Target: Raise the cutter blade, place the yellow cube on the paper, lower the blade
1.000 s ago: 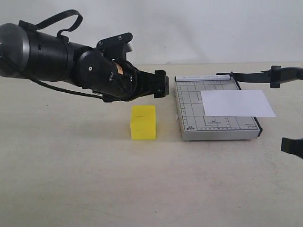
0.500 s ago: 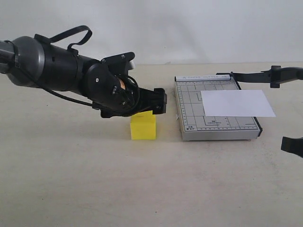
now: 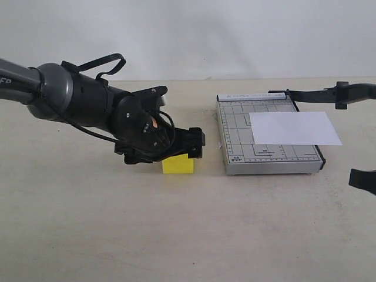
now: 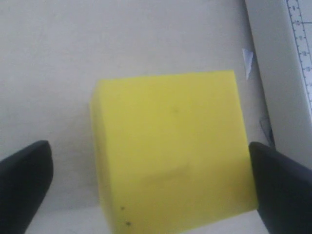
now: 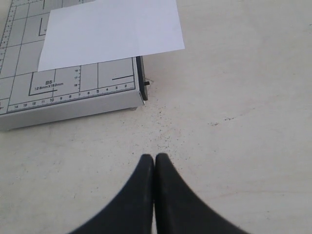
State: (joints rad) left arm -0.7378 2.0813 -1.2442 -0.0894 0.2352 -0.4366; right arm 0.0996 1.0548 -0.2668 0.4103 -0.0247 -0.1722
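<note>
Yellow cube sits on the beige table, just left of the grey cutter base and apart from it. The left gripper is spread wide, its 2 fingers flanking the cube, a gap showing at one side. White paper lies on the base. The right gripper is pressed together, holding nothing.

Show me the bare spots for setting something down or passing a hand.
Free: the whole paper; the gridded strip of the cutter base left of the paper in the exterior view; the wide table nearer the camera. Crowded: around the yellow cube, straddled by the open left gripper, a narrow gap from the base.
</note>
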